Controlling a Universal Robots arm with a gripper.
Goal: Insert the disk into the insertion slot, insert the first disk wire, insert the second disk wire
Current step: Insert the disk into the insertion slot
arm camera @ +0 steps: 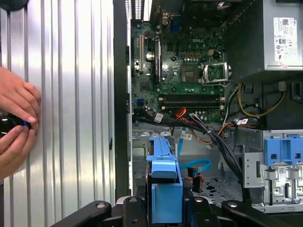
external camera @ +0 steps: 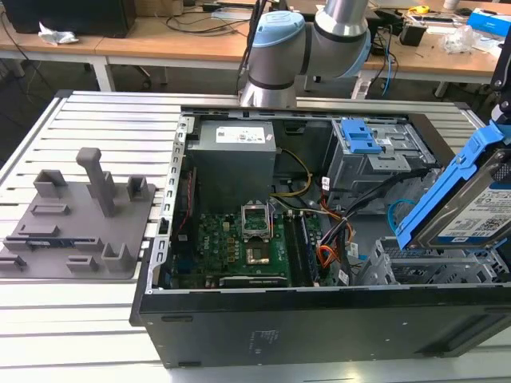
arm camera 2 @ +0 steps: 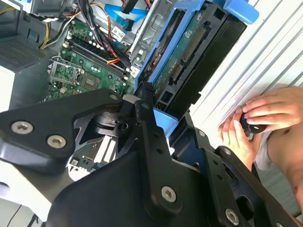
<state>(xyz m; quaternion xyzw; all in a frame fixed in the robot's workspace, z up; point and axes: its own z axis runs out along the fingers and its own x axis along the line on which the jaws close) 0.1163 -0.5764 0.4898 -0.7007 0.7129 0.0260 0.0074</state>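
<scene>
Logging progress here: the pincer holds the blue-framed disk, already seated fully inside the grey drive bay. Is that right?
Not seated. The exterior view shows the disk, gripped by the pincer, tilted in the air above the insertion slot, outside it. The rest stands: the pincer holds it, and its frame is blue.

Exterior view: arm (external camera: 281,49) with its blue-capped joints raised at the far side, reaching off toward that view's right. Both wrist views: gripper (arm camera: 165,204) with black fingers (arm camera 2: 144,106) closed from either side on the disk (external camera: 477,206), gripping its blue carrier and holding it tilted.
</scene>
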